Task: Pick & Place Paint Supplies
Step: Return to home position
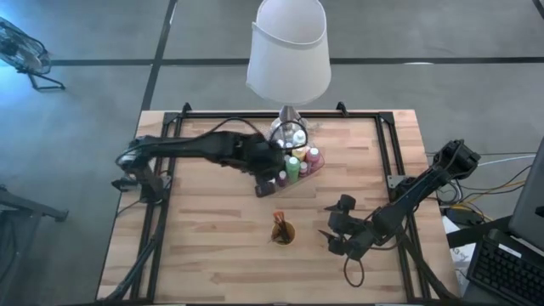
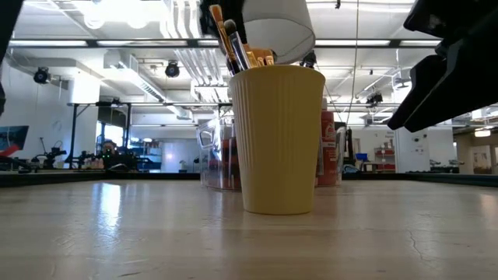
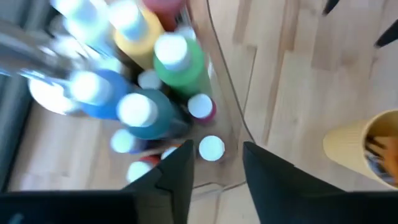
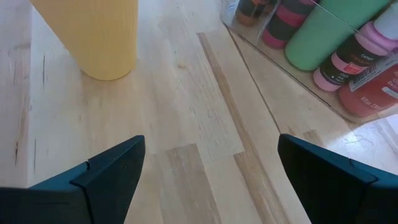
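Many white-capped paint bottles (image 3: 180, 62) sit in the clear plastic tray (image 3: 231, 93).
My left gripper (image 3: 214, 155) hangs released just above them, so I'd lift straight up before homing; right gripper (image 4: 210, 149) is empty, spread wide.

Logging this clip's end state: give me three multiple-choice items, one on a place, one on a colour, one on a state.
1. Where do the brushes stand? A in the cup; B inside a lamp shade; C in a person's hand.
2. What colour are the caps of the bottles in the clear bin? A black; B white; C red.
3. How is the right end effector? A shut on a bottle; B shut on a brush; C open, empty.
Key: 1 A, they stick out of its top in the low view; 2 B, the left wrist view shows white caps; 3 C, its fingers stand wide apart over bare table.
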Available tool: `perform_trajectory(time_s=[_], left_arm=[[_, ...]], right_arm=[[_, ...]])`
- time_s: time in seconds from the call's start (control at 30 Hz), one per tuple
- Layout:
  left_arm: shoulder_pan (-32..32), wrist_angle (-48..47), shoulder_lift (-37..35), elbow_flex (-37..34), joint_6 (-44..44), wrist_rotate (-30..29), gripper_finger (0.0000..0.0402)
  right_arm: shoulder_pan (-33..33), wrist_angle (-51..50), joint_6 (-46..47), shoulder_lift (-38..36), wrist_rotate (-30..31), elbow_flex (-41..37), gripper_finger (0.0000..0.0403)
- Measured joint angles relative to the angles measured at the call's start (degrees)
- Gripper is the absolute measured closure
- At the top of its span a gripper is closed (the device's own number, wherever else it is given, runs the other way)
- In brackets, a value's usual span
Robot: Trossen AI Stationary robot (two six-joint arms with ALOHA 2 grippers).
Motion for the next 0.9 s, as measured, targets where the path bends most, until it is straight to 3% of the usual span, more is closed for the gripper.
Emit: perform_trajectory(time_s=[0.13, 0.27, 0.53, 0.9], left_arm=[[-3.6, 0.0, -6.0, -1.8, 0.0, -4.8, 0.0296], [-7.8, 3.4, -13.4, -7.4, -0.7, -7.5, 0.0327], [-14.4, 22.7, -29.9, -29.1, 3.6, -9.0, 0.0351], [-17.3, 42.1, -49.9, -56.8, 7.6, -9.1, 0.0353]], right_arm=[[0.0, -0.2, -2.2, -0.2, -0.2, 0.0, 0.0039], [-0.4, -0.2, -4.5, -2.1, -4.6, -0.1, 0.0047], [-2.3, -0.2, -8.6, -11.5, -10.4, -1.5, 0.0112], [-2.5, -0.6, -13.4, -24.1, -10.4, -4.2, 0.0198]])
